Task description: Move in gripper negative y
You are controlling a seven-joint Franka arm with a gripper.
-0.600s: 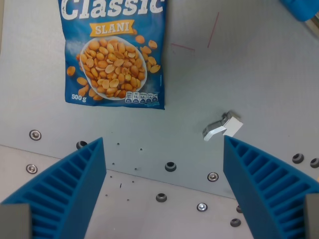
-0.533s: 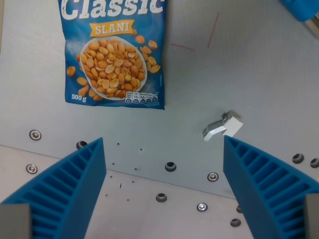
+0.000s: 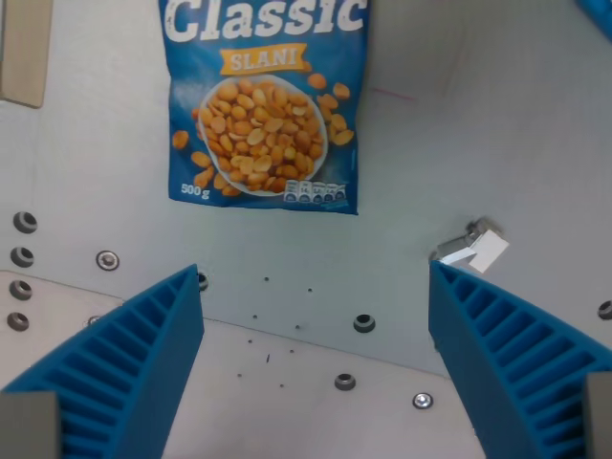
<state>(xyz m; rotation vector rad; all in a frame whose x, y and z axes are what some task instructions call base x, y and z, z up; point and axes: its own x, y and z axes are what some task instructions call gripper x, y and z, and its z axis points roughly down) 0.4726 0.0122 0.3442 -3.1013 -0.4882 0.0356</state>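
My gripper (image 3: 316,368) is open and empty, with its two blue ribbed fingers (image 3: 124,368) at the bottom left and bottom right of the wrist view. It hangs above a grey metal table (image 3: 287,258). A blue bag of peanuts marked "Classic Slani" (image 3: 265,105) lies flat on the table above the gap between the fingers, toward the wrist view's left. A small white and metal piece (image 3: 470,246) lies on the table just above the right finger.
Several bolts and holes dot the table, such as one bolt (image 3: 363,322) between the fingers. A beige edge (image 3: 24,53) shows at the top left. A blue object (image 3: 601,5) shows at the top right corner.
The whole scene has shifted toward the wrist view's right and slightly down, so the camera has moved. A beige edge has come into view at the top left. The gripper stays open.
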